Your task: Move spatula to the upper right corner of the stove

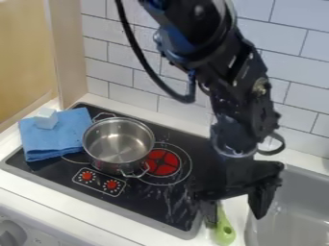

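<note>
Spatula (223,229) is at the near right, between stove (145,204) and sink (292,199). Fingers (261,202) hang apart beside it; lifting it and taking it to the stove's far right corner are left.

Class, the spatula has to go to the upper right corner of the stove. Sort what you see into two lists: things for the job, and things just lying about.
For the job:
- green spatula, beside the stove
- stove
- gripper, at the spatula

Just lying about:
- metal pot
- blue cloth
- pale block, on the cloth
</note>
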Motion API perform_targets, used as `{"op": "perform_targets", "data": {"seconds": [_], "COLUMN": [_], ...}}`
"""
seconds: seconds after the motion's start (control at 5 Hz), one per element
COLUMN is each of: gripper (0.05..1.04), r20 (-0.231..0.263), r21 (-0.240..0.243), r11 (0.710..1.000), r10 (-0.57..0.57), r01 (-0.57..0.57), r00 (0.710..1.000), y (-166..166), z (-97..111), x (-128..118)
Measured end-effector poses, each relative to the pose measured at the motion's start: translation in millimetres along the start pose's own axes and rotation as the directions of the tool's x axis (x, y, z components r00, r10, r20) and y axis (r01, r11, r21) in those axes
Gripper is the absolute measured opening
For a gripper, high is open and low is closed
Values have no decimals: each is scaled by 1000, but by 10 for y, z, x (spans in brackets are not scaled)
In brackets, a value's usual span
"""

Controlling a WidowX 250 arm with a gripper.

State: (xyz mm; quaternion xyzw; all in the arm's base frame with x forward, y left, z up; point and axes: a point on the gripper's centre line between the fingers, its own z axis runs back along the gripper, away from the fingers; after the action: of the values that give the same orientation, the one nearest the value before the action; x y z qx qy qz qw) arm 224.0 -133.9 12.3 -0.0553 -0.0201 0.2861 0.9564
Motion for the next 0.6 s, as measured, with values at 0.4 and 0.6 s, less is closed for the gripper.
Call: {"op": "perform_targets", "data": {"seconds": [0.4, 0.6], "gripper": [938, 627], "r20": [0, -14], "r21": [44, 82], "r11": [999, 997], "r10": [5, -1], "r01": [-5, 3], "r00": [1000, 1000], "y": [-9, -16], "z": [-65, -100], "x": [39, 54]}}
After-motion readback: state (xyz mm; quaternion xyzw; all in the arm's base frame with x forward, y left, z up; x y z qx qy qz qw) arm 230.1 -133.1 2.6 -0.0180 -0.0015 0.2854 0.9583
